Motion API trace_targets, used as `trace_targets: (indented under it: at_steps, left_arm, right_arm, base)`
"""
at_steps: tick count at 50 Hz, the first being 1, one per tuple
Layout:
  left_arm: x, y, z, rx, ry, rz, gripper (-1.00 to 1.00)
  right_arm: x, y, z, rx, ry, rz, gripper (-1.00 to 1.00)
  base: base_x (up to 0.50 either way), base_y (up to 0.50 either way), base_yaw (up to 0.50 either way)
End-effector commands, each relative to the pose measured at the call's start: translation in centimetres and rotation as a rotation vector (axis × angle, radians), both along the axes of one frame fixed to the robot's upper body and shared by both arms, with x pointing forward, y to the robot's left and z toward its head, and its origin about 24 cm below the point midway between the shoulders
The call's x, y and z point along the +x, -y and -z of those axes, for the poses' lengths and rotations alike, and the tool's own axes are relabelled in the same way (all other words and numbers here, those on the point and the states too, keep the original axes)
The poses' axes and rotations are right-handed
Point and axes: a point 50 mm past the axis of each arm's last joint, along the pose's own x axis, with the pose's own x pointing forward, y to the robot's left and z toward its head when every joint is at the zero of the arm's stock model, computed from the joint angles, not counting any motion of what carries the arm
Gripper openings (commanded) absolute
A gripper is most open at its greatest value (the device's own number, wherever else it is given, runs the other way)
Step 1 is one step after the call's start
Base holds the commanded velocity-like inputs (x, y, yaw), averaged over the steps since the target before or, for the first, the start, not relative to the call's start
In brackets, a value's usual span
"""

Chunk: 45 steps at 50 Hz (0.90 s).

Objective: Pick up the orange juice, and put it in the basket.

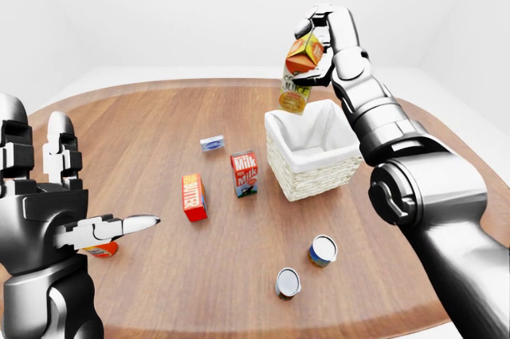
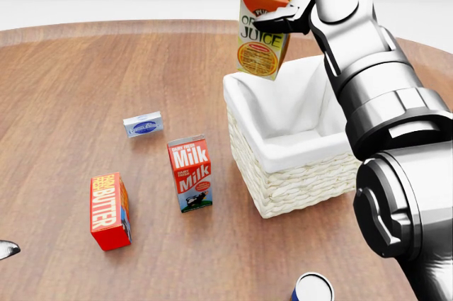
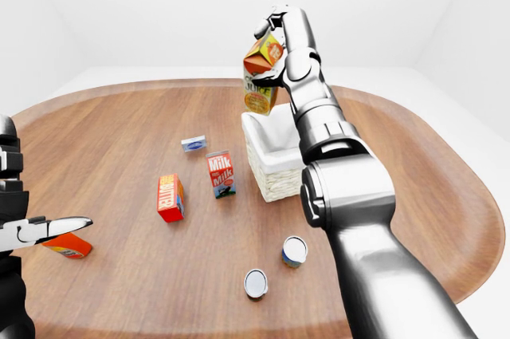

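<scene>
1. At far left of the left-eye view: left hand [image 1: 80, 219], raised clear of the table [image 1: 159, 291], fingers [image 1: 131, 224] spread, gripping nothing.
2. Just below that hand: small orange pack [image 3: 68, 246], lying on the wood, partly hidden by the fingers.
3. Right of the left hand, toward table centre: red butter box [image 2: 109, 210], lying flat; further right, red milk carton [image 2: 190, 173], upright; above and between them, small pale blue packet [image 2: 142, 125], lying flat. All three apart from each other.
4. Right of the milk carton: wicker basket [image 2: 297, 188] with white cloth lining, resting on the table.
5. Above the basket's upper-left corner: orange juice [image 2: 265, 25], lifted well off the table, tilted with its lower end toward the basket opening. Not inside the basket.
6. At the carton's upper part: right hand [image 2: 294, 3], fingers pinched on the orange juice; right arm extending down the right side of the head view.
7. Below the right arm, toward the lower table edge in the left-eye view: two cans [image 1: 305, 266], near each other, well apart from the basket.
</scene>
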Motion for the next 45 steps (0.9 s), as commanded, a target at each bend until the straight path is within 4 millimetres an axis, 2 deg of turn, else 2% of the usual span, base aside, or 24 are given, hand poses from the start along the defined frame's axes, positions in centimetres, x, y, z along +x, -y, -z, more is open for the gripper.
trace_targets:
  at_steps: [1,45]
  left_arm:
    - [0.0,0.0,0.1,0.000,-0.003,0.001,1.00]
    - [0.1,0.0,0.1,-0.001,-0.007,0.003,1.00]
  right_arm:
    - [0.0,0.7,0.4,-0.018,0.025,0.069,-1.00]
    - [0.0,0.9,4.1,-0.102,-0.021,0.137,-1.00]
  base:
    - [0.00,0.00,0.00]
    - [0.00,0.00,0.00]
